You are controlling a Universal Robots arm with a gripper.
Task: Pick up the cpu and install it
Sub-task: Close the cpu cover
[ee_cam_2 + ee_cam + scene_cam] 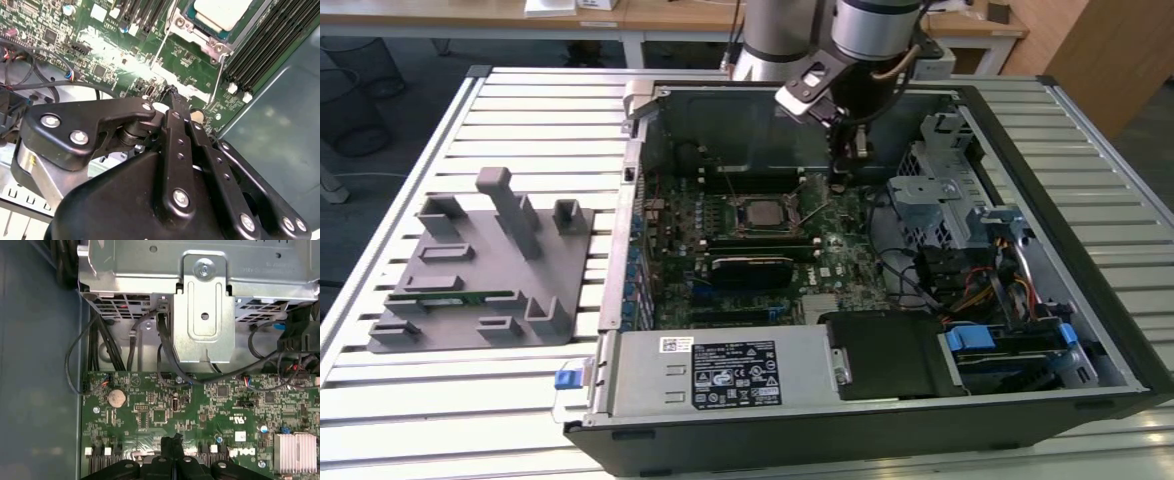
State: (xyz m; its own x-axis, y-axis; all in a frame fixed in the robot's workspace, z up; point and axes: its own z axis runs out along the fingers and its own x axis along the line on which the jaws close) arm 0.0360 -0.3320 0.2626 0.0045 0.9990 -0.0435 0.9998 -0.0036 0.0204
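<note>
Looks like the cpu is sitting in the socket, dead centre of the exterior view. The gripper hovers toward the exterior view's right of it, jaws pinched shut on nothing. The tips are low over the motherboard, so one dip could scrape components or snag the socket lever.

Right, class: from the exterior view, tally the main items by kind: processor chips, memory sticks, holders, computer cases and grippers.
cpu: 1
green memory stick: 1
grey holder: 1
computer case: 1
gripper: 1
Total: 5
</note>
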